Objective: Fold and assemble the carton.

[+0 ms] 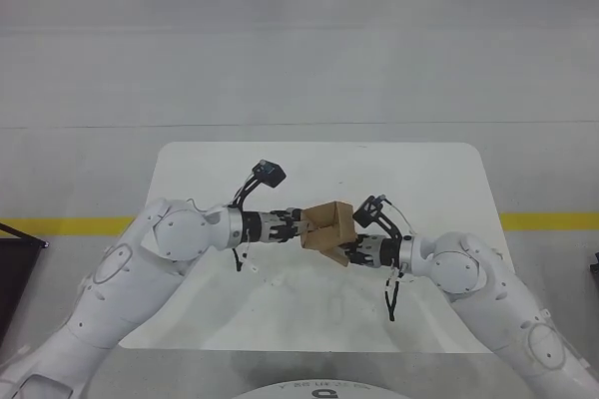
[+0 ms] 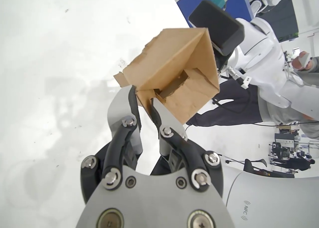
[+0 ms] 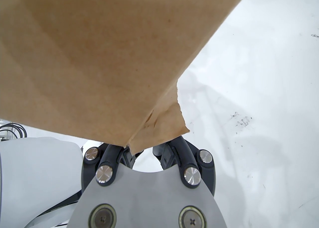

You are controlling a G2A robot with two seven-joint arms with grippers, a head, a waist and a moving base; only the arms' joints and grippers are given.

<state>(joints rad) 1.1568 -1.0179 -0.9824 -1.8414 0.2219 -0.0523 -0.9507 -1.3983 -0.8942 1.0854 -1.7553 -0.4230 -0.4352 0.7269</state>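
A brown cardboard carton (image 1: 329, 227) is held in the air over the middle of the white table (image 1: 230, 170), between my two arms. It is partly erected, open toward my left gripper, and a slot shows in its inner wall (image 2: 174, 86). My left gripper (image 2: 144, 104) is shut on the edge of one carton wall, one finger inside and one outside; from above it sits at the carton's left side (image 1: 298, 225). My right gripper (image 1: 350, 252) is at the carton's lower right corner, shut on a small flap (image 3: 162, 126). The carton's broad panel (image 3: 99, 47) covers its fingertips.
The table's rounded edges lie well away from the carton on every side. A yellow floor stripe (image 1: 50, 225) runs past both table ends. The right arm's black wrist camera (image 2: 216, 29) stands just behind the carton. A dark stand (image 1: 0, 269) is at the far left.
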